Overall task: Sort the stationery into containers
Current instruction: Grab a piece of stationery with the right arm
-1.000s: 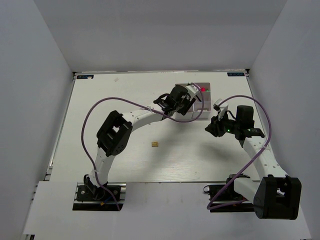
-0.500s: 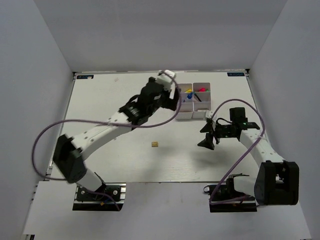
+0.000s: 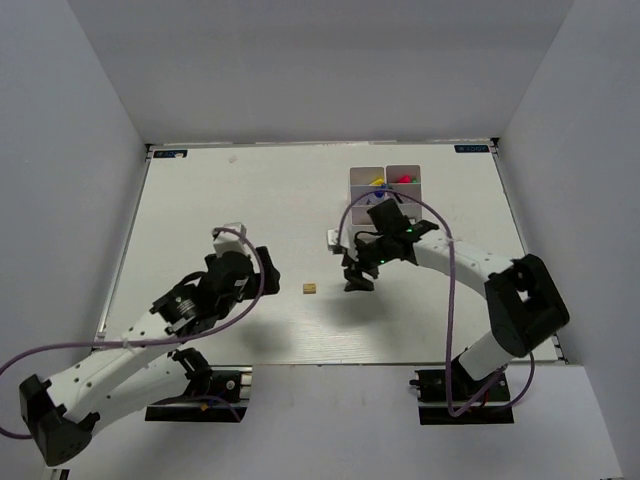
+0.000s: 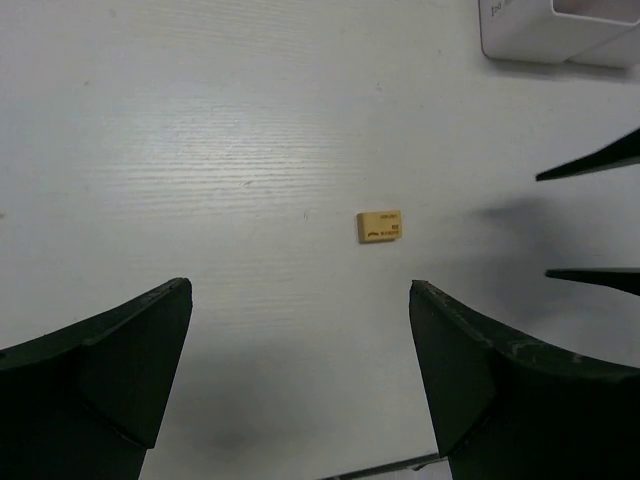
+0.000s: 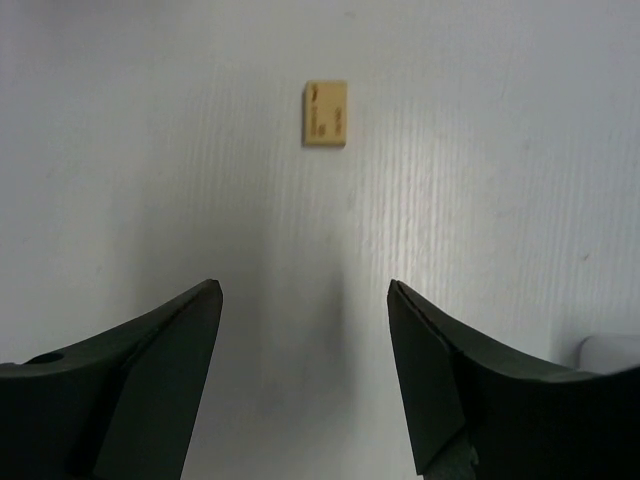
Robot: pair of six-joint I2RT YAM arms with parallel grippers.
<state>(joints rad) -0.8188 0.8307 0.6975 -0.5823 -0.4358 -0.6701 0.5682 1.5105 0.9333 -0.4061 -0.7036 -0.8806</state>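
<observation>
A small tan eraser (image 3: 311, 289) lies alone on the white table; it shows in the left wrist view (image 4: 379, 226) and the right wrist view (image 5: 325, 113). The white compartment tray (image 3: 356, 176) stands at the back, with yellow, blue and red items in its far cells; my right arm hides its near cells. My right gripper (image 3: 353, 278) (image 5: 304, 286) is open and empty, just right of the eraser and pointing at it. My left gripper (image 3: 264, 268) (image 4: 300, 288) is open and empty, left of the eraser and facing it.
The tray's corner shows at the top right of the left wrist view (image 4: 560, 30) and at the lower right edge of the right wrist view (image 5: 612, 350). The right gripper's fingertips (image 4: 600, 160) enter the left wrist view from the right. White walls enclose the table.
My left arm has pulled back from the tray to the near left. My right arm has swung left across the table to just right of the tan eraser.
</observation>
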